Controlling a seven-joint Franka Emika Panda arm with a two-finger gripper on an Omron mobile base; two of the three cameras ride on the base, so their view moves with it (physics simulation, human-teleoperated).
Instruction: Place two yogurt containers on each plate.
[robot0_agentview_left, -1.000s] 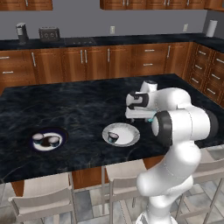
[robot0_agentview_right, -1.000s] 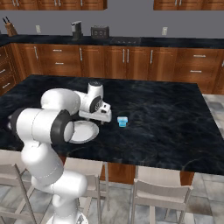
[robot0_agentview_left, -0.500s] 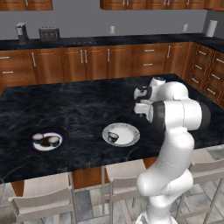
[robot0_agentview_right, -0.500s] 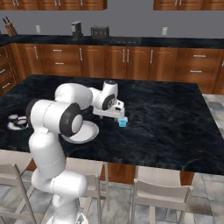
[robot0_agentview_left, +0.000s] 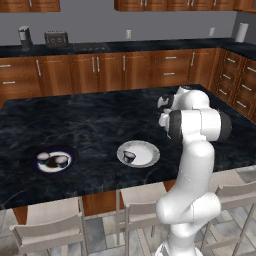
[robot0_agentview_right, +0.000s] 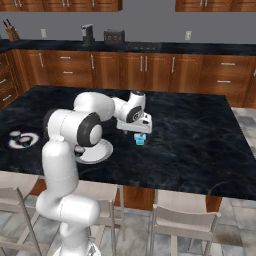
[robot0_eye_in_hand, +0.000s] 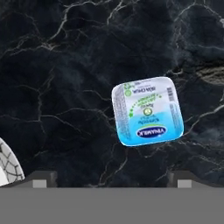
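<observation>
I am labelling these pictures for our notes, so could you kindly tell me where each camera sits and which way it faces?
Left base view: behind the arm's left, looking forward-down over the island counter at both plates; arm rises lower right.
Right base view: behind the arm's right; arm lower left, hand above the light blue yogurt container.
Hand view: on the hand, looking down at that container; open fingertips at bottom.
Both base views share the pale plate.

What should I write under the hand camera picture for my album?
Open hand hovering over the light blue yogurt tub on the dark marble counter.
</observation>
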